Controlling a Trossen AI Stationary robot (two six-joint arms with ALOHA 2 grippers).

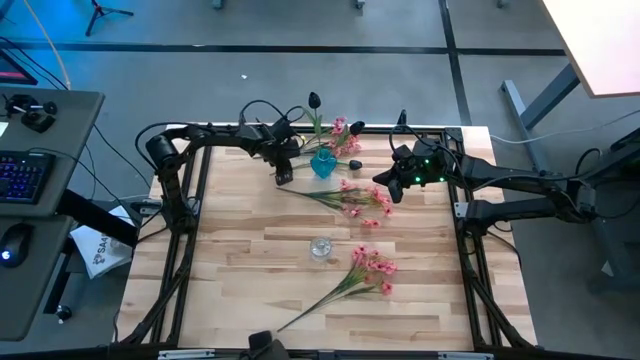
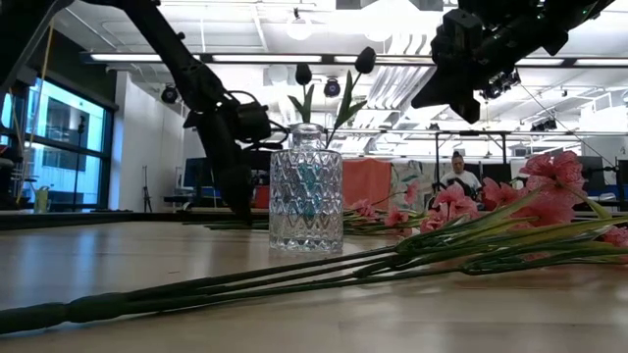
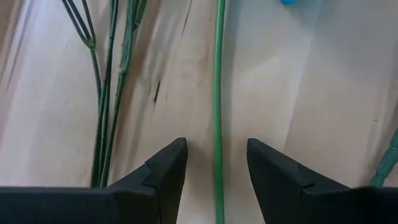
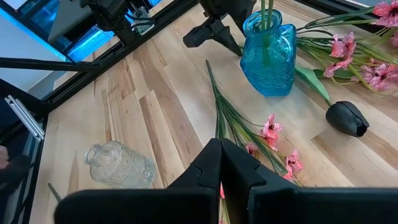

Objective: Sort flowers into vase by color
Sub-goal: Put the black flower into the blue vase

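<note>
- Since a thin green flower stem lies beside the blue glass vase, I've got the left gripper spread astride it, ready to pinch.
- Right gripper, pressed together and empty, waits across the vase.

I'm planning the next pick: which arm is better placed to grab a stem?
Left. Its gripper is open astride a green stem on the table; the right gripper is shut, empty.

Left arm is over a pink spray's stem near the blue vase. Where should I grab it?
Grip the bare green stem from straight above. It lies flat on the table, running between the open left gripper jaws, clear of the neighbouring stems.
</note>
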